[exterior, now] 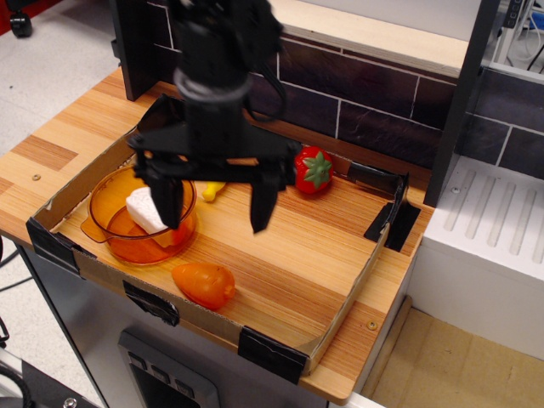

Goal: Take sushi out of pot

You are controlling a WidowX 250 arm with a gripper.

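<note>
The translucent orange pot (pixel 115 225) stands at the left of the cardboard-walled tray. The sushi (pixel 142 209) lies tilted inside it, white rice side up, partly hidden behind my left finger. My black gripper (pixel 214 206) is open and empty. It hangs over the pot's right rim, with its left finger (pixel 167 200) over the pot and its right finger (pixel 262 204) over the wooden board to the right of the pot.
A plain orange carrot-like toy (pixel 204 284) lies by the tray's front wall. A red strawberry toy (pixel 312 170) sits at the back. A yellow toy (pixel 212 189) is half hidden behind the gripper. The low cardboard wall (pixel 340 314) has black taped corners.
</note>
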